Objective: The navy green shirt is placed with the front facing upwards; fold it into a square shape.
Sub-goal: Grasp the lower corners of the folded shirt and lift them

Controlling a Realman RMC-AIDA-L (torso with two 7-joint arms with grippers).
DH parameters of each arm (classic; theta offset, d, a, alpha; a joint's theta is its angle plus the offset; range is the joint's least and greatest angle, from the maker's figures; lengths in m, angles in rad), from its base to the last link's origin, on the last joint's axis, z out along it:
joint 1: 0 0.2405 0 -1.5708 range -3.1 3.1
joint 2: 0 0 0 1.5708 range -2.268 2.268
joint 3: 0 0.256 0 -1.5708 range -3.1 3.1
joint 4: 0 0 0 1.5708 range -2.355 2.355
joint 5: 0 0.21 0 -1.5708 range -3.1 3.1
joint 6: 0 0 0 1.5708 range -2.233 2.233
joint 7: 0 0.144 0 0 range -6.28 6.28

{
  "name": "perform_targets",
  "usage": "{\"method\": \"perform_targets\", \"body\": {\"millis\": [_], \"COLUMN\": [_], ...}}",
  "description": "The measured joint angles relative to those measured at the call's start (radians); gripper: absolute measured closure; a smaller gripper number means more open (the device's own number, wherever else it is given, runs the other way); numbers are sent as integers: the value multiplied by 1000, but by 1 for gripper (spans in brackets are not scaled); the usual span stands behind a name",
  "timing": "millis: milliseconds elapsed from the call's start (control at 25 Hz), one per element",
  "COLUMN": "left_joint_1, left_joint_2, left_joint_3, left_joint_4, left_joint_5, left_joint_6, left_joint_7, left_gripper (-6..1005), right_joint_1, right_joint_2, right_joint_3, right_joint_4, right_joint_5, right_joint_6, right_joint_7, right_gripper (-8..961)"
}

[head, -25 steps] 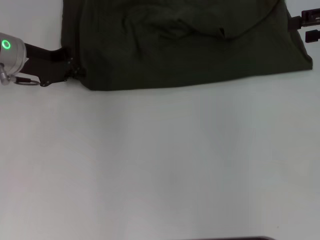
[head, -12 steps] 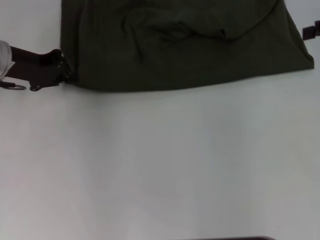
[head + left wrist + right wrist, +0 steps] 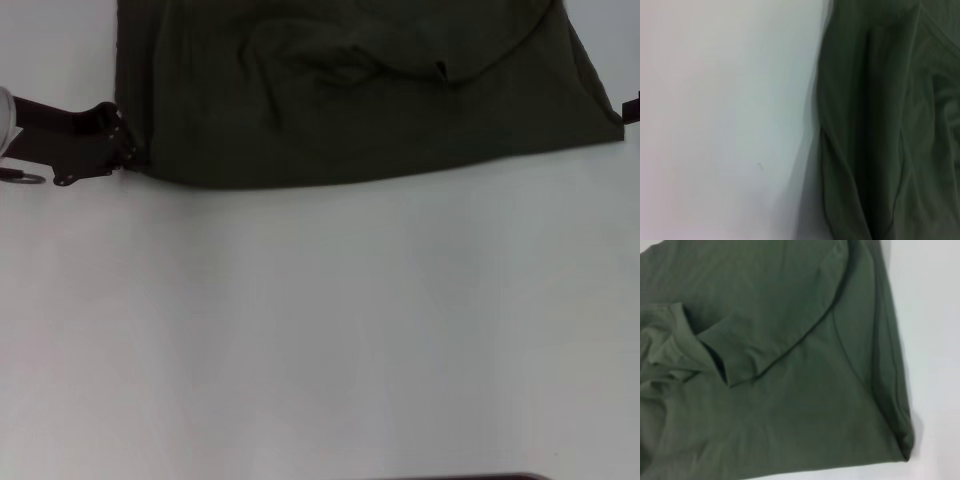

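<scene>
Your left end effector (image 3: 128, 150) pinches the shirt (image 3: 360, 90) corner at upper left; the right one (image 3: 631, 106), far right edge, cannot tell.

Both grippers, left gripper (image 3: 125, 150) especially, apparently retreated outward from the shirt (image 3: 360, 90).

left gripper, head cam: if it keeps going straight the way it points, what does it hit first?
The navy green shirt. The left gripper points across the table toward the shirt's near-left corner and sits right at its edge; whether it already touches is unclear. The jaws' state can't be made out.
</scene>
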Motion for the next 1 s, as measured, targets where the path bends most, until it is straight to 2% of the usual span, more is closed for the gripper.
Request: {"method": "perform_targets", "body": {"millis": [120, 480, 800, 1000], "left_joint_1": [-4, -7, -5, -3], "left_joint_2": [-1, -1, -1, 0], "left_joint_3": [0, 0, 0, 0], "left_joint_4": [-1, -2, -5, -5], "left_joint_5": [2, 4, -2, -3], "left_joint_6": [-2, -5, -6, -8], "left_joint_7": [0, -2, -1, 0], "left_gripper": [970, 970, 970, 970], "right_joint_1": [0, 11, 30, 37], "right_joint_2": [12, 25, 61, 71], "right_joint_3": [-7, -21, -22, -40], "right_joint_4": [2, 59, 69, 90], "right_joint_5": [-8, -13, -13, -13], "right_joint_6": [41, 145, 219, 257], "right_joint_7": [13, 51, 42, 40], "right_gripper": [12, 11, 12, 12]}}
